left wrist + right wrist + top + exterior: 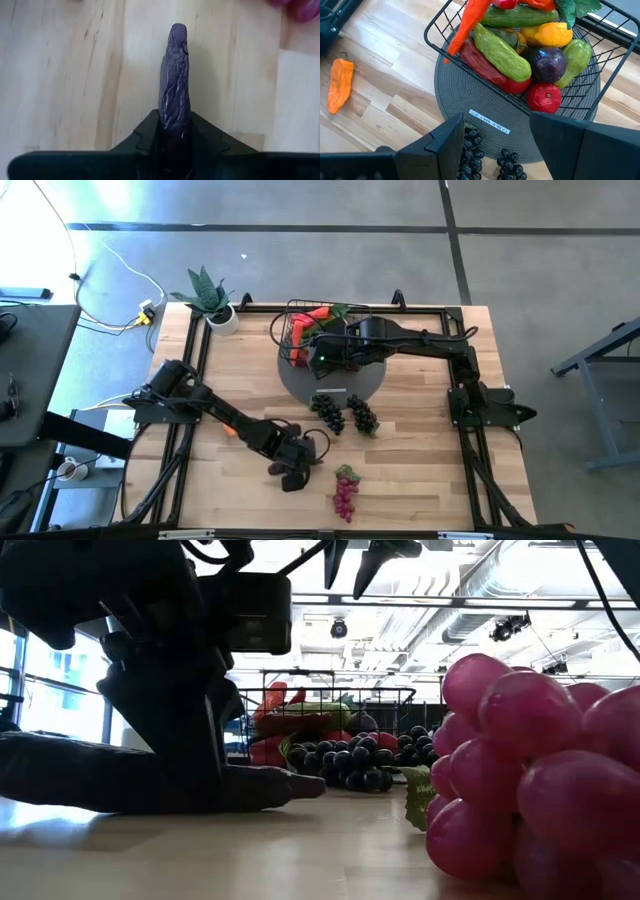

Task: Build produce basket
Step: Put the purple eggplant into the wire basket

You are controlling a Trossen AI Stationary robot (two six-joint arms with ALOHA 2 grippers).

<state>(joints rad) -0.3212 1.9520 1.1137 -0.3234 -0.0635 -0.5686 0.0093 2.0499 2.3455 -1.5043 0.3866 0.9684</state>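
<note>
My left gripper is pinched on a dark purple eggplant lying on the pale wood table, near the pink grapes. My right gripper, fingers spread, hangs over the basket of produce on the grey mat. Open-ceiling room with ducts and windows behind

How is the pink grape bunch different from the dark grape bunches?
The pink plastic grape bunch is light magenta; the two dark purple grape bunches look nearly black. The pink bunch lies alone on bare wood near the table's front edge; the dark bunches lie together at the grey round woven mat. All remain outside the basket.
</note>
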